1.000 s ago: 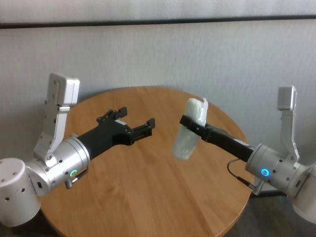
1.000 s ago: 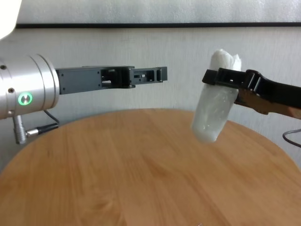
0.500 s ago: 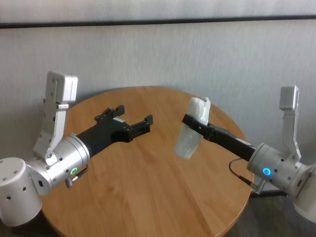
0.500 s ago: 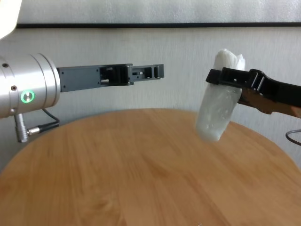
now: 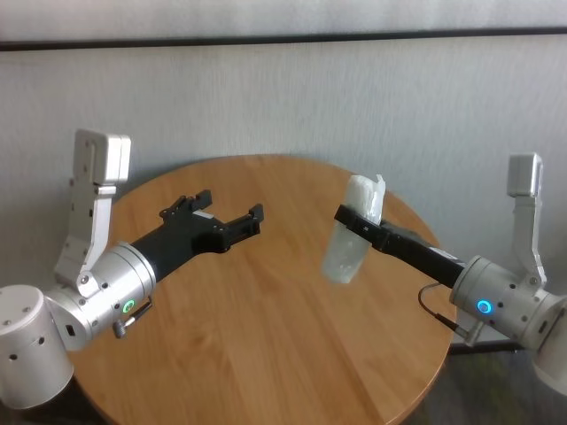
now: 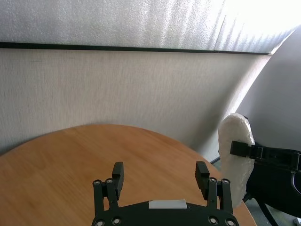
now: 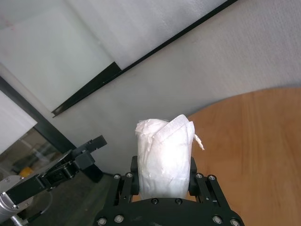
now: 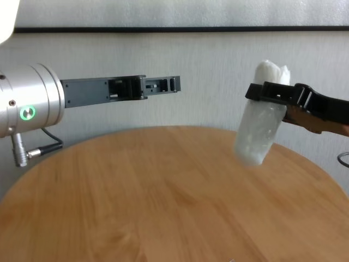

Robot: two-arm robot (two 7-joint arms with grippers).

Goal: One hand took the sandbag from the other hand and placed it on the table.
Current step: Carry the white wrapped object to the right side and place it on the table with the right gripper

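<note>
The sandbag (image 5: pixel 348 237), a white lumpy pouch, hangs nearly upright above the right part of the round wooden table (image 5: pixel 266 345). My right gripper (image 5: pixel 353 218), on the blue-lit wrist, is shut on the sandbag's upper part, and most of the bag dangles below the fingers. The chest view shows the same grip, with the right gripper (image 8: pixel 260 94) around the sandbag (image 8: pixel 257 134) clear of the table (image 8: pixel 163 207). My left gripper (image 5: pixel 232 204), on the green-lit wrist, is open and empty above the table's left half, a wide gap away from the bag. In the left wrist view its black fingers (image 6: pixel 117 170) stand spread.
A grey wall with a black rail (image 5: pixel 283 40) runs behind the table. The table's far rim (image 5: pixel 266 159) lies just beyond both grippers. A dark cable (image 5: pixel 434 310) loops beside the right wrist.
The two arms have drawn apart. My left gripper pulled back to the left, still open. My right gripper carried the sandbag a little to the right.
</note>
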